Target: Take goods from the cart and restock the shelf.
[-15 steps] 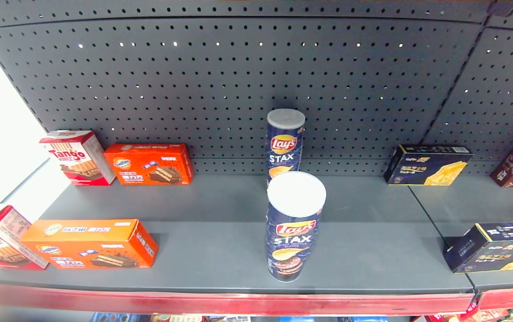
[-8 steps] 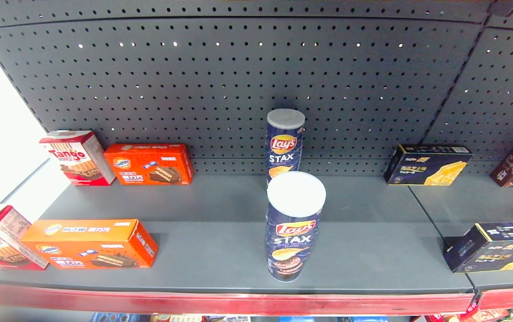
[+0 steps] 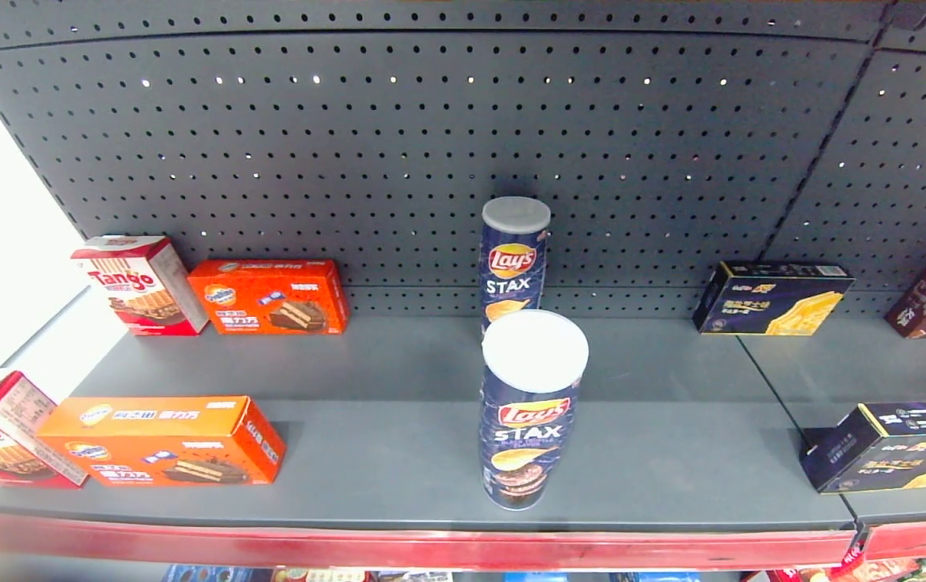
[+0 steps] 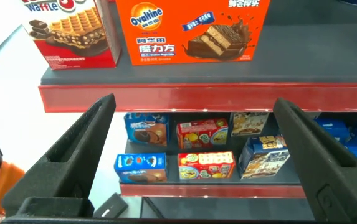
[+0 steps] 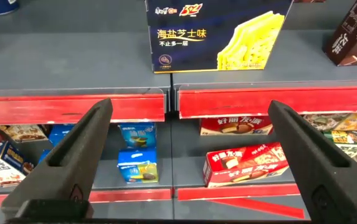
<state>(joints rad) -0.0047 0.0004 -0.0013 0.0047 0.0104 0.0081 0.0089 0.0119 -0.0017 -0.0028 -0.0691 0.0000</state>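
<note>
While seemingly level, left claw (image 4: 194, 101) and right claw (image 5: 190, 104) gape toward shelf (image 3: 366, 453).

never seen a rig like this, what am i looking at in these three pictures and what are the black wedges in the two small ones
This is a two-armed robot on wheels, facing a grey shop shelf it is meant to restock. The big picture comes from a camera on its head, looking down at that shelf. On it stand two tall chip cans, the front can and the back can behind it, with orange boxes and red wafer boxes on the robot's left and dark blue boxes on its right. The two small pictures come from cameras on the wrists, facing the shelf's red edge. The black wedges are gripper fingers: the left gripper in one, the right gripper in the other. Both are open and hold nothing.
</note>
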